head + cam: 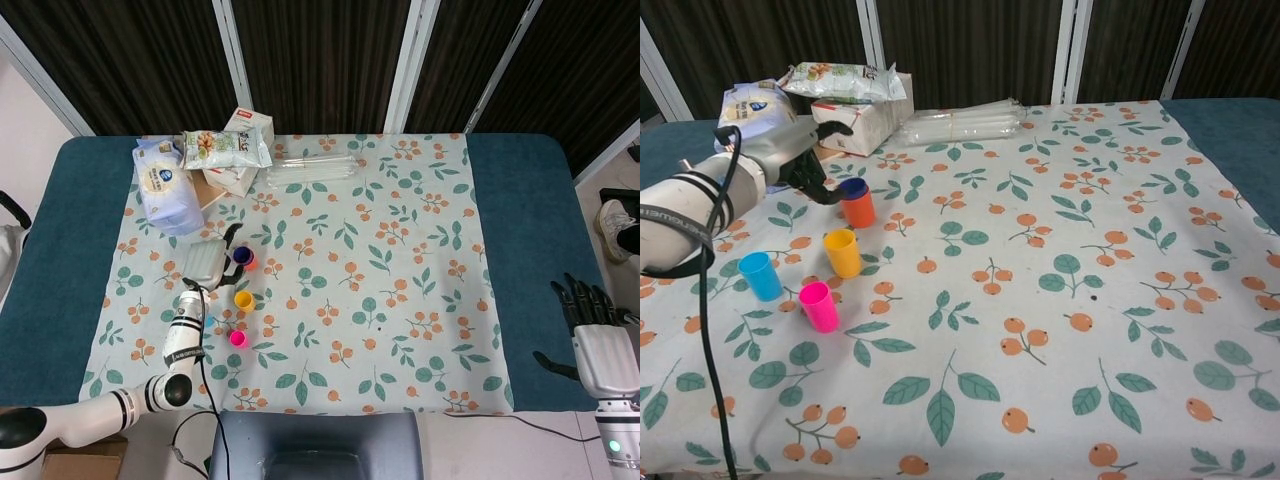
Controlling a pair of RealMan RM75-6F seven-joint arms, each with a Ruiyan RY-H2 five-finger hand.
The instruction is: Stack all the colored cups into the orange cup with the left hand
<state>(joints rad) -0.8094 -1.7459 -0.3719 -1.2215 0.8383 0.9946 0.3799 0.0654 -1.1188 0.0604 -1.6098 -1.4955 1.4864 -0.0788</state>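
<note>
The dark blue cup [854, 186] sits nested inside the orange cup [859, 210], which stands upright on the floral cloth; both show in the head view too, dark blue cup [241, 255] within orange cup [250, 263]. My left hand [800, 158] is just left of them with its fingers spread, one raised above the rim, and it holds nothing. The yellow cup [843, 252], light blue cup [761, 276] and pink cup [820, 306] stand separately in front. My right hand [597, 340] hangs with fingers apart off the table's right front corner.
A tissue pack [165, 185], a snack bag [225, 148] on a box [243, 175] and a clear plastic package [315, 167] lie along the back of the cloth. A black cable [702, 330] trails from my left arm.
</note>
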